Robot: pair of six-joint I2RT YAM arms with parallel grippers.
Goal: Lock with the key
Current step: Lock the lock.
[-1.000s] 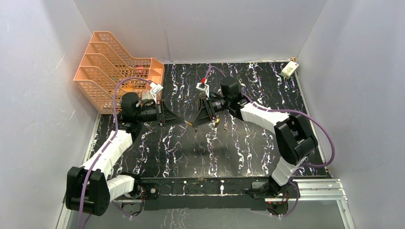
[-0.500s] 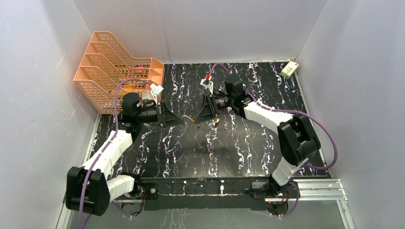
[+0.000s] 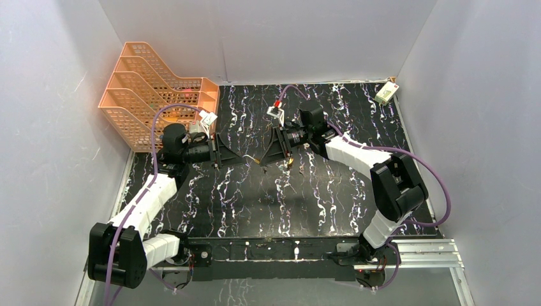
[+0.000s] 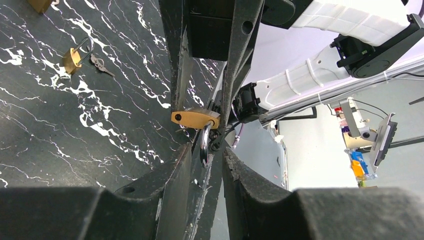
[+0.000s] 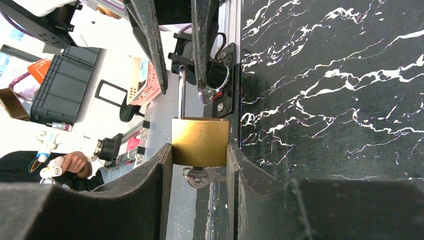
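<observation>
Brass padlock (image 5: 200, 141) pinched in right tool (image 5: 200, 149) — left tool (image 4: 206, 149) closing around shackle (image 4: 205, 142).

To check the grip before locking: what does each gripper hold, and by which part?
One padlock: the right gripper clamps its brass body, and the left gripper holds nothing yet, still open around the shackle.

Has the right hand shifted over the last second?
Yes, slightly: the right hand has edged toward the back wall, away from the orange trays, shut on the padlock.
</observation>
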